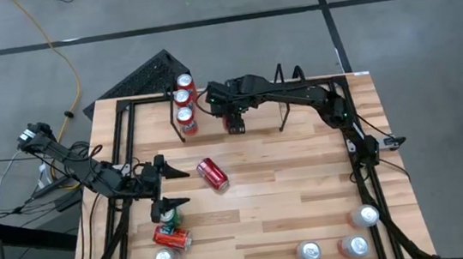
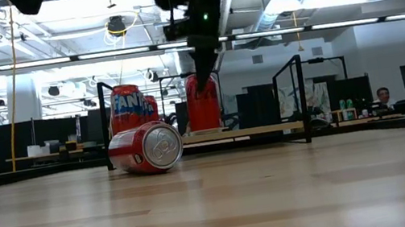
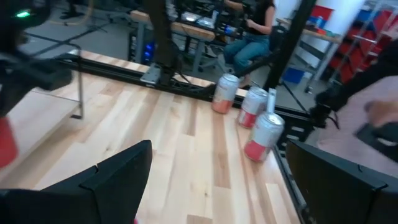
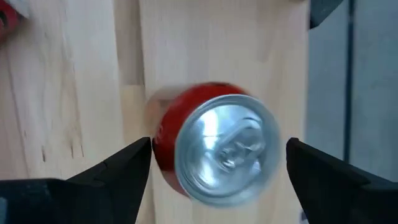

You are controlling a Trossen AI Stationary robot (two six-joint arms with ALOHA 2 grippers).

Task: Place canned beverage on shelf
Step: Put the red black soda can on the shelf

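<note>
Right gripper point(image 4: 219, 163) open wide, holding nothing; I see a red can point(image 4: 217, 146) upright between its fingers, untouched. Left gripper point(image 1: 166, 186) likewise open, empty, well apart from it.

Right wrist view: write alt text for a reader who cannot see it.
An upright red can with a silver top, seen from straight above, stands on pale wood between the right gripper's two dark jaws, which are spread wide and clear of the can on both sides.
</note>
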